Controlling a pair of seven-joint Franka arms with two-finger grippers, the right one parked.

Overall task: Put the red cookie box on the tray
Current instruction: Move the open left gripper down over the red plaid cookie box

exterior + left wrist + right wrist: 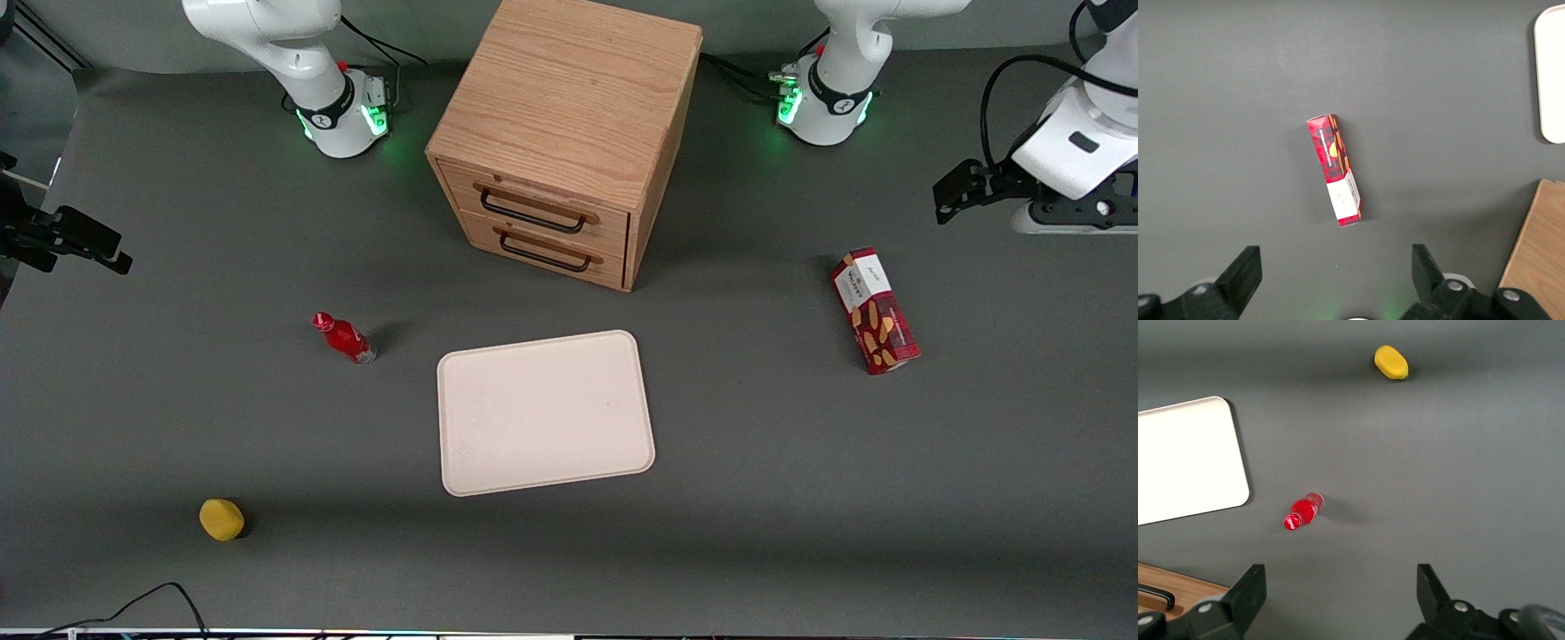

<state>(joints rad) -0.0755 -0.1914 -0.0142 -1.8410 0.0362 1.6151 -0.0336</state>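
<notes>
**Approach not yet begun: box untouched, gripper high and open**

I have the gripper [1336, 280] up near the working arm's end of the surface [800, 498], held well above it. In the left wrist view both fingers [1238, 277] show spread wide, with nothing between them.

The cookie box [875, 310] lies flat on the surface, below the gripper and a little ahead of it, nearer the front camera than the gripper is. Its white label end points back toward the gripper; the end with the cookie pictures points away. From the wrist camera the box [1335, 169] sits roughly between the two fingers but slightly skewed to them.

The tray [544, 411] is well apart from the gripper, out toward the middle of the surface, in front of the wooden drawer cabinet [564, 133]. It looks bare.

My read: this is the reach step, before any grasp. Next I would turn the wrist so the fingers straddle the box's narrow width, then descend over its middle. A small red bottle [345, 338] and a yellow object [221, 519] lie toward the parked arm's end, clear of the route.
</notes>
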